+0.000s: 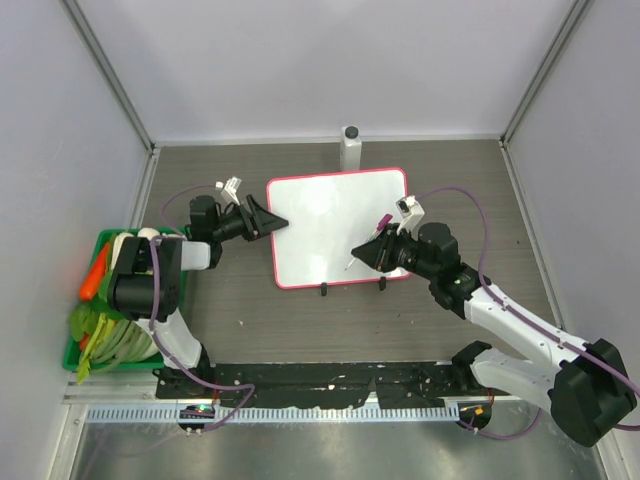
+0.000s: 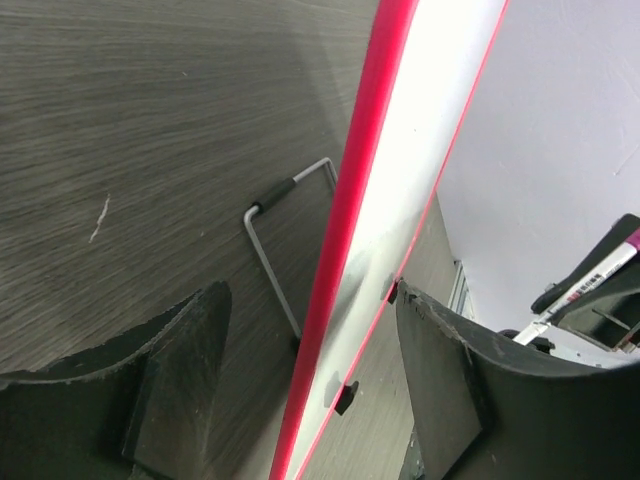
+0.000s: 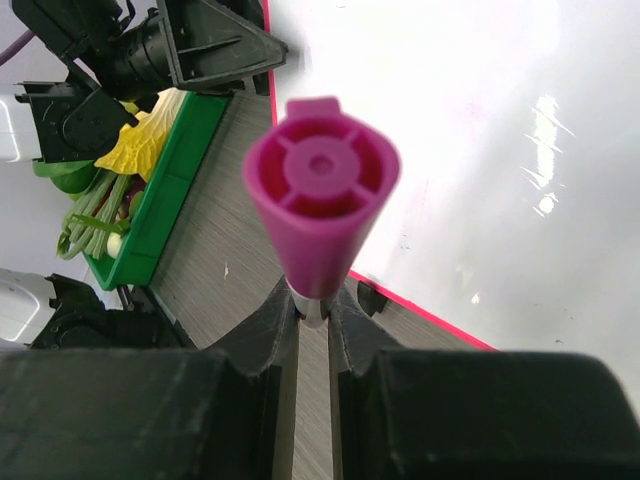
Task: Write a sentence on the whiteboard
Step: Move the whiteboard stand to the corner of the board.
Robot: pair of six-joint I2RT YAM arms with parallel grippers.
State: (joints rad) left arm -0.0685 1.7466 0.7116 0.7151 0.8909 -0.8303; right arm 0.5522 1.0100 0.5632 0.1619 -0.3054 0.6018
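Note:
The whiteboard (image 1: pixel 335 225), with a pink-red frame and two black clip feet (image 1: pixel 323 292), lies mid-table; its face looks blank and no sentence shows on it. My left gripper (image 1: pixel 283 222) is at the board's left edge. In the left wrist view its jaws (image 2: pixel 310 292) stand apart on either side of the board's red edge (image 2: pixel 345 270), with gaps on both sides. My right gripper (image 1: pixel 372 250) hovers over the board's near right part, shut on a white marker with a magenta end (image 1: pixel 384 220). The right wrist view shows the marker (image 3: pixel 320 190) pinched between the fingers (image 3: pixel 270 320).
A green basket (image 1: pixel 72 345) of vegetables stands at the left, beside the left arm. A white post (image 1: pixel 351 148) stands behind the board. A wire stand (image 2: pixel 275 230) shows under the board. Grey walls close in the table on three sides.

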